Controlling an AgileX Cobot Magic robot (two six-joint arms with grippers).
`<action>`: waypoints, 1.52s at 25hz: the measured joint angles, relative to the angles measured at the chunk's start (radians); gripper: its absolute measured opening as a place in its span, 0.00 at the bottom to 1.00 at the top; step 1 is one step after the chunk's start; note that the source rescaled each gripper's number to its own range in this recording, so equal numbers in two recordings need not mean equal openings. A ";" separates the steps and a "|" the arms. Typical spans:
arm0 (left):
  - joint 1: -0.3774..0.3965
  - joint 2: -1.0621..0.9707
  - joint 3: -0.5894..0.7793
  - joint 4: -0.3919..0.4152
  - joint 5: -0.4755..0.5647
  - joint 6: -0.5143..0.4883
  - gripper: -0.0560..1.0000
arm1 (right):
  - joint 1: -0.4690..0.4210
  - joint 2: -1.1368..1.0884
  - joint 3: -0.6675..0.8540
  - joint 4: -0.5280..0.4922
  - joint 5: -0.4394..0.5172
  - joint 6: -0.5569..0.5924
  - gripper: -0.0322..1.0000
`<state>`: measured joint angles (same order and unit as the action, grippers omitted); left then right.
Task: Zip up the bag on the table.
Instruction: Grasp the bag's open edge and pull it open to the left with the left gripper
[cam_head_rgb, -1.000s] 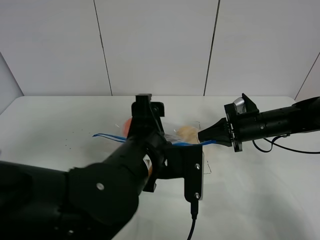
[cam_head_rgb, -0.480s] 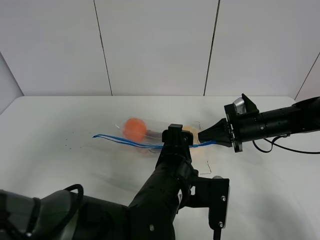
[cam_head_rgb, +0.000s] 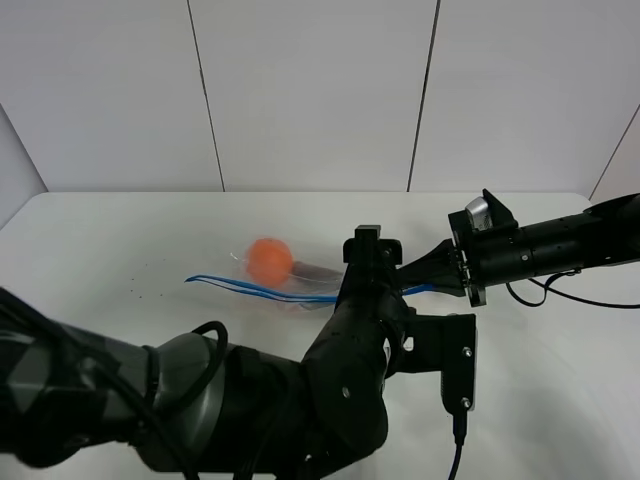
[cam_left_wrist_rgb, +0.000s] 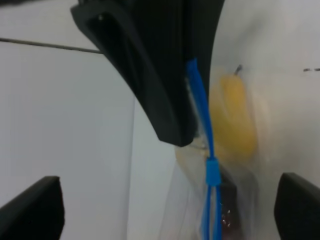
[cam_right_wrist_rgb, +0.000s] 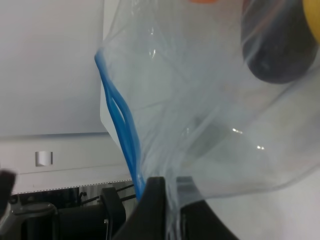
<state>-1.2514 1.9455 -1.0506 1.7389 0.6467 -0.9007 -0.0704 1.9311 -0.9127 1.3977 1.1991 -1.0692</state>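
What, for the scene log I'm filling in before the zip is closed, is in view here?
bag: one, clear, lying on the table, mid-scene.
zip strip: one, blue, along the bag's near long edge.
orange fruit: one, orange, inside the bag, left end.
eggplant: one, dark, inside the bag beside the orange fruit.
yellow fruit: one, yellow, inside the bag; hidden in the high view.
table: one, white, under everything.
wall: one, white panels with dark seams, behind the table.
left gripper: one, black, open at the bag's zip edge.
right gripper: one, black, pinching the bag's right end.
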 joint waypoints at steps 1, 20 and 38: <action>0.006 0.001 0.000 0.000 -0.006 0.000 0.94 | 0.000 0.000 0.000 0.000 0.000 0.000 0.03; 0.024 0.004 0.000 0.000 -0.074 0.005 0.47 | 0.000 0.000 0.000 0.004 0.000 0.000 0.03; 0.053 0.005 -0.034 -0.001 -0.139 0.009 0.35 | 0.000 0.000 0.000 0.007 0.000 0.000 0.03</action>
<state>-1.1989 1.9507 -1.0842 1.7379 0.5080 -0.8918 -0.0704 1.9311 -0.9127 1.4049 1.1991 -1.0692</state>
